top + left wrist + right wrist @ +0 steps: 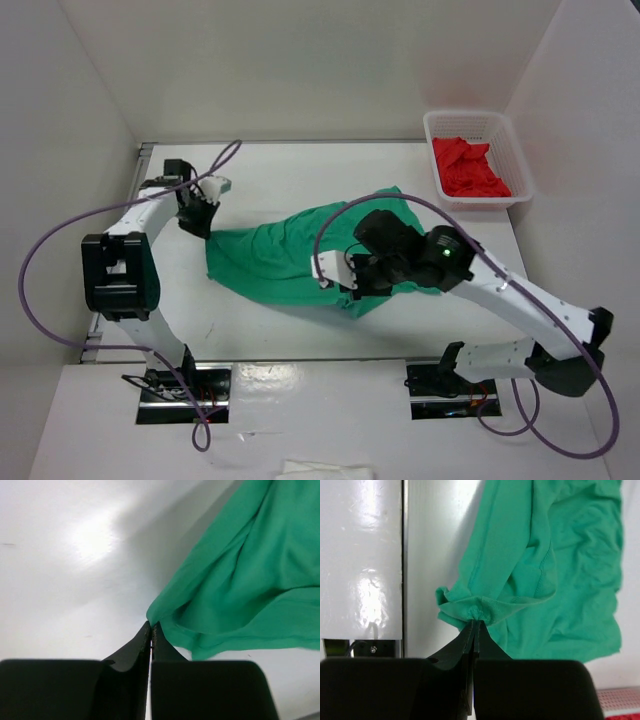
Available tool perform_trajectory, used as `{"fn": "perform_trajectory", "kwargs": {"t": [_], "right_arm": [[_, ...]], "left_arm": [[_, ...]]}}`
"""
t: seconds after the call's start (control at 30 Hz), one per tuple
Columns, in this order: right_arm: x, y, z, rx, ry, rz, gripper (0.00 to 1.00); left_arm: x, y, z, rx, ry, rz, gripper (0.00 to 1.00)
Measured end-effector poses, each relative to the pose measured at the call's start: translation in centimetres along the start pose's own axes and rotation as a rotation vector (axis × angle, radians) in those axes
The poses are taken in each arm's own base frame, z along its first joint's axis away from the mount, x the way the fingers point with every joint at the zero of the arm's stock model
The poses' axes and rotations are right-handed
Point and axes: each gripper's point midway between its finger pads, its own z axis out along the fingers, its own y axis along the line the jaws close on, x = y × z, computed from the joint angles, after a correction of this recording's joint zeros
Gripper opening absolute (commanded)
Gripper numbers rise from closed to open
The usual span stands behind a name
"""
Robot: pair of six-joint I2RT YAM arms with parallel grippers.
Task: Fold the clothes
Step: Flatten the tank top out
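Pinching the green T-shirt [270,262], both of them: left gripper [151,629] grabs the corner farthest from the basket [465,115], right gripper [475,624] nearer.

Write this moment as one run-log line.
left gripper: shut on green T-shirt edge | right gripper: shut on another edge | fold: not done | red garment: in basket

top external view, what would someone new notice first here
The emerald-green T-shirt lies crumpled across the middle of the white table. Both arms grip it: the left fingers are shut on a corner at its left end, and the right fingers are shut on a bunched edge towards its near side. In the far right corner, a white basket holds a red garment.
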Motion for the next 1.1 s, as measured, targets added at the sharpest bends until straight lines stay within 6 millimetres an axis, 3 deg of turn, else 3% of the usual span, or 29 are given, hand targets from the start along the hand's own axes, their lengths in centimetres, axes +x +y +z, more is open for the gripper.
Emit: {"fn": "perform_trajectory", "kwargs": {"t": [0.2,0.5,0.67,0.93,1.0,1.1], "right_arm": [[0.4,-0.9,-4.2,0.126,-0.081,0.018,0.0],[0.6,0.1,-4.0,0.063,-0.089,-0.003,0.01],[0.6,1.7,-2.9,-0.065,-0.077,-0.034,0.01],[0.3,2.5,-2.5,-0.13,-0.092,-0.052,0.0],[0.3,2.1,-2.3,-0.112,-0.082,-0.041,0.0],[0.4,-0.1,-2.6,-0.009,-0.08,-0.002,0.0]], "left_arm": [[-3.5,5.4,-4.9,-0.128,-0.131,-0.046,0.0],[-4.5,11.6,-8.8,-0.235,-0.181,-0.132,0.0],[-2.3,13.7,-9.2,-0.254,-0.163,-0.193,0.0],[4.2,16.8,-9.8,-0.26,-0.106,-0.323,0.0],[4.7,17.2,-10.5,-0.266,-0.107,-0.34,0.0],[3.3,17.4,-11.8,-0.266,-0.14,-0.328,0.0]]}}
